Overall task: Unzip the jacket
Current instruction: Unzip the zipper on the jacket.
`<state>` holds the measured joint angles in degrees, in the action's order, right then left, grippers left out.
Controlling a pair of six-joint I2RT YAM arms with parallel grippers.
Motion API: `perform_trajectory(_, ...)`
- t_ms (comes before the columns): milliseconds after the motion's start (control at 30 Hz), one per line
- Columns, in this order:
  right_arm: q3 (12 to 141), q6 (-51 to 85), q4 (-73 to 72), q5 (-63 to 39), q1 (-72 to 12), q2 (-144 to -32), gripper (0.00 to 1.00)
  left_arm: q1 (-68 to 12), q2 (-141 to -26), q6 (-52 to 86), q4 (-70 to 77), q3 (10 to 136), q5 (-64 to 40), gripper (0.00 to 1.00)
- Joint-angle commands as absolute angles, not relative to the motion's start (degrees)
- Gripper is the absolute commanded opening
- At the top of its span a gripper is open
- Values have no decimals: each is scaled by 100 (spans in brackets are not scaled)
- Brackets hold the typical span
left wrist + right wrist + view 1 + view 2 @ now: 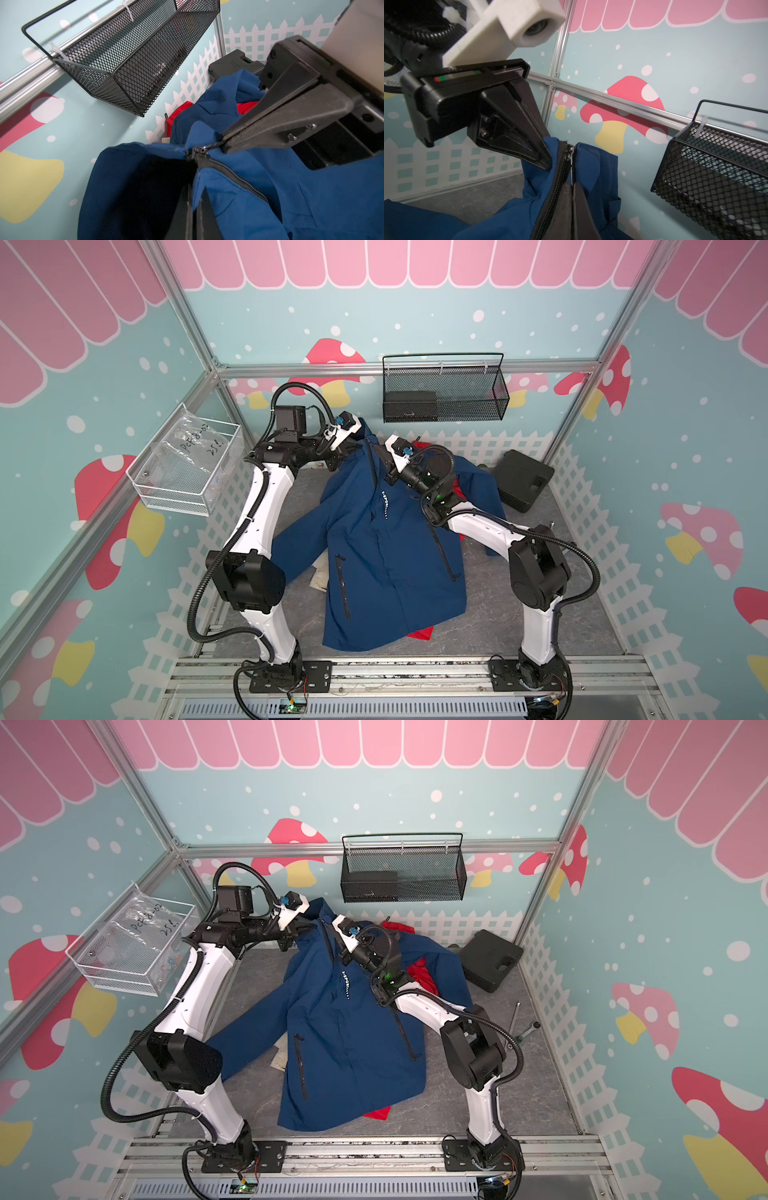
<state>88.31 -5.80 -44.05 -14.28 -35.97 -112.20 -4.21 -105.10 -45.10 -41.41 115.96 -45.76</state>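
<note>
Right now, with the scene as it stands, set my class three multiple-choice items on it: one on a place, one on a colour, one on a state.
1. Where on the jacket does the left pincer grip?
A. the bottom edge
B. the collar
C. a sleeve cuff

2. What colour is the lining?
A. red
B. yellow
C. white

3. The right pincer is:
A. wide open above the table
B. shut on the zip pull
C. shut on a basket

Answers:
1 B: it clamps blue cloth right beside the top of the zip.
2 A: red cloth peeks out from under the blue in both top views.
3 B: its jaws are closed on the metal pull in the left wrist view.
</note>
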Motion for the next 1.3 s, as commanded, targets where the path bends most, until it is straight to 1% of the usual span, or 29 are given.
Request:
perform_trajectory(0, 8628, -1550, -4314, -641, -3611, -11080, 0, -335, -10450, -4334, -4015, 11923, -4688, 0)
perform_trajectory(300, 8465, -2698, -4256, 286, -3932, -11114, 0, -334, -10577, -4155, -4223, 12306, -4676, 0)
perform_trajectory(467, 8212, -3434, -4557, 876, -4110, -11084, 0, -334, -10608, -4045, -4280, 12429, -4657, 0)
perform_trajectory(667, 8055, -3964, -4617, 1075, -4231, -11033, 0, -334, -10634, -3884, -4279, 12547, -4616, 0)
perform_trajectory(933, 7786, -4377, -4645, 1159, -4410, -10920, 0, -360, -10687, -3490, -4265, 12762, -4117, 0)
perform_trajectory(1067, 7700, -4580, -4497, 1255, -4497, -10920, 0, -377, -10688, -3127, -4127, 12849, -3819, 0)
perform_trajectory(1267, 7654, -4870, -4126, 1520, -4644, -10922, 0, -387, -10661, -2760, -3914, 12855, -3686, 0)
